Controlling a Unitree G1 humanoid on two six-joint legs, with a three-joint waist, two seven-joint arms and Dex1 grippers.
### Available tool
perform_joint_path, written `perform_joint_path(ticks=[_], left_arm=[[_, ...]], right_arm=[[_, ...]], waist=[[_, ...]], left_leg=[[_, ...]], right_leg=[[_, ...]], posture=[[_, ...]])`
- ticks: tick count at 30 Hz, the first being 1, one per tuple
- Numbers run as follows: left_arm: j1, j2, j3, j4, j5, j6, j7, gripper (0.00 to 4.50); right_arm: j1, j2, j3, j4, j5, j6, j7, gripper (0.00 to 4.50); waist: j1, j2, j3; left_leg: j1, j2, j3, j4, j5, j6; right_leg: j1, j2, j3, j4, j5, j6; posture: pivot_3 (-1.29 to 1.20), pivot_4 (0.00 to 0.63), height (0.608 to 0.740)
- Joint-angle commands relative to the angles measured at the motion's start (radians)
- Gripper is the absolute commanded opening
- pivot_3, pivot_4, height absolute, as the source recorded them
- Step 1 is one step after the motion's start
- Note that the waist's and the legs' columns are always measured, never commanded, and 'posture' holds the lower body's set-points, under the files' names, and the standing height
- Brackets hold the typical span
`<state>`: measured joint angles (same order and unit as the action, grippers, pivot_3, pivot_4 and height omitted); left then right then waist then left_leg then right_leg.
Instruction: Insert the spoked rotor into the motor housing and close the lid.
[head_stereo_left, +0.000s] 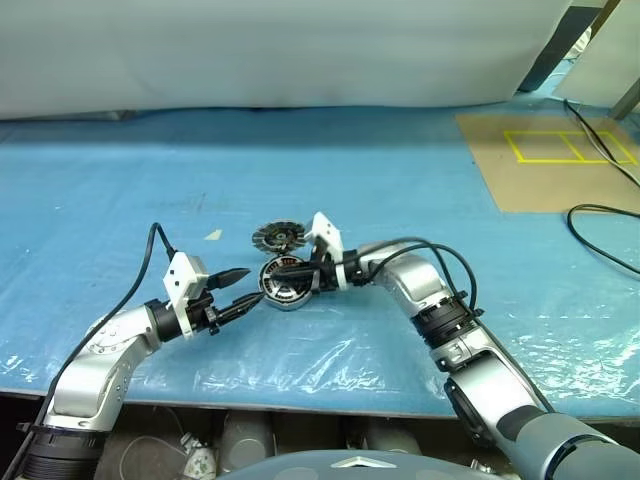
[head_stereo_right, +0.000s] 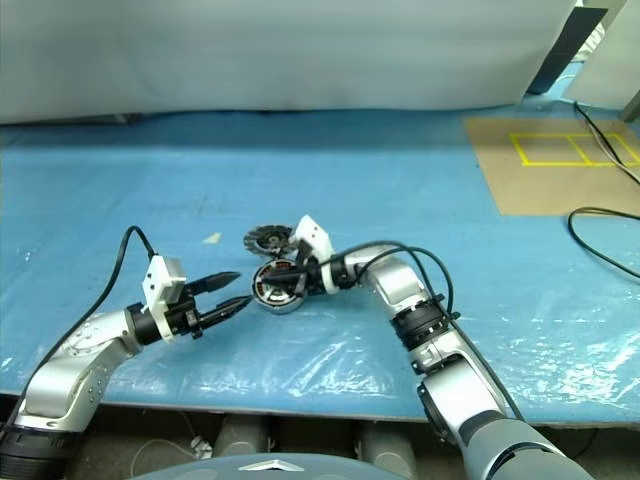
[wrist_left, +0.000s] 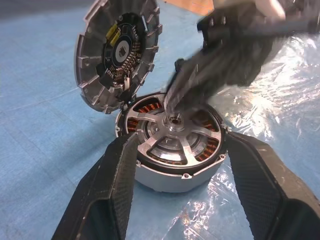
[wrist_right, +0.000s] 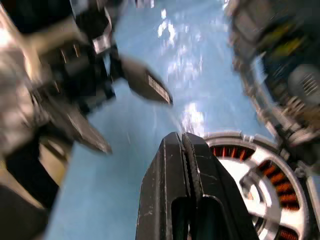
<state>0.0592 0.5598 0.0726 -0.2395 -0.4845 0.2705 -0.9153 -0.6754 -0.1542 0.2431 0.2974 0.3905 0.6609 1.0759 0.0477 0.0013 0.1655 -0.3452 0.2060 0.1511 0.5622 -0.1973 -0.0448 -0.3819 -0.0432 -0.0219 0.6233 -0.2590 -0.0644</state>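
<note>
The motor housing (head_stereo_left: 284, 285) lies on the blue table, copper windings showing inside it. The spoked rotor (wrist_left: 172, 137) sits in it, silver spokes around a central hub. The lid (head_stereo_left: 278, 236) stands tilted just behind the housing, its ribbed face with the dark centre turned toward the housing. My right gripper (head_stereo_left: 280, 269) is shut on nothing and its tip hovers over the rotor's hub. My left gripper (head_stereo_left: 248, 287) is open and level. Its fingers (wrist_left: 117, 185) flank the housing's near side, and I cannot tell whether they touch it.
Crinkled clear film covers the table (head_stereo_left: 120, 180). A brown board with yellow tape (head_stereo_left: 560, 160) lies at the far right, with black cables (head_stereo_left: 600, 212) across it. A small white scrap (head_stereo_left: 213, 236) lies left of the lid. The table's front edge runs close below both arms.
</note>
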Motion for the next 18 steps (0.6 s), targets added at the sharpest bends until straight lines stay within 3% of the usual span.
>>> perform_joint_path(ticks=[1,4,7,10,14,18], left_arm=[[-0.006,-0.007,-0.005,-0.009,0.003,-0.016,0.000,2.89],[-0.008,-0.011,-0.007,-0.010,0.006,-0.016,0.001,2.89],[-0.009,-0.012,-0.007,-0.009,0.005,-0.014,0.002,2.89],[-0.007,-0.013,-0.006,-0.011,0.003,-0.010,0.004,2.89],[-0.005,-0.011,-0.004,-0.010,0.005,-0.011,0.005,2.89],[-0.007,-0.009,-0.004,-0.009,0.006,-0.011,0.004,2.89]], right_arm=[[-0.043,0.027,-0.089,-0.055,0.087,0.056,-0.031,0.00],[-0.036,0.032,-0.073,-0.049,0.046,0.029,-0.067,0.00],[0.020,-0.035,0.126,-0.055,-0.158,-0.144,-0.062,0.00],[0.054,-0.067,0.210,-0.049,-0.229,-0.224,-0.044,0.00],[0.057,-0.074,0.247,0.011,-0.299,-0.282,-0.066,0.00],[0.062,-0.068,0.206,-0.006,-0.253,-0.258,-0.036,0.00]], waist=[[-0.001,0.000,-0.001],[-0.002,-0.001,-0.001],[-0.002,-0.001,-0.001],[-0.003,-0.001,-0.001],[-0.009,-0.001,-0.001],[-0.007,-0.001,-0.001]], left_leg=[[-0.005,0.000,0.000,0.000,0.002,-0.002],[-0.012,0.000,0.001,0.000,0.003,0.000],[-0.022,-0.001,0.001,0.000,0.002,-0.002],[-0.024,-0.001,0.000,0.001,0.002,-0.004],[-0.016,0.000,0.000,0.000,-0.001,-0.008],[-0.003,0.001,0.001,0.000,-0.002,-0.008]], right_leg=[[-0.004,0.001,0.000,0.000,0.000,0.000],[-0.010,0.002,-0.002,0.000,0.003,0.004],[-0.018,0.005,-0.004,0.000,0.003,0.004],[-0.019,0.005,-0.005,-0.001,0.003,0.004],[-0.013,0.004,-0.004,0.000,0.003,0.004],[-0.003,0.003,-0.002,-0.001,-0.002,-0.002]], posture=[[0.00,0.150,0.740],[0.00,0.150,0.740],[0.00,0.150,0.740],[0.00,0.150,0.740],[0.00,0.150,0.740],[0.00,0.150,0.740]])
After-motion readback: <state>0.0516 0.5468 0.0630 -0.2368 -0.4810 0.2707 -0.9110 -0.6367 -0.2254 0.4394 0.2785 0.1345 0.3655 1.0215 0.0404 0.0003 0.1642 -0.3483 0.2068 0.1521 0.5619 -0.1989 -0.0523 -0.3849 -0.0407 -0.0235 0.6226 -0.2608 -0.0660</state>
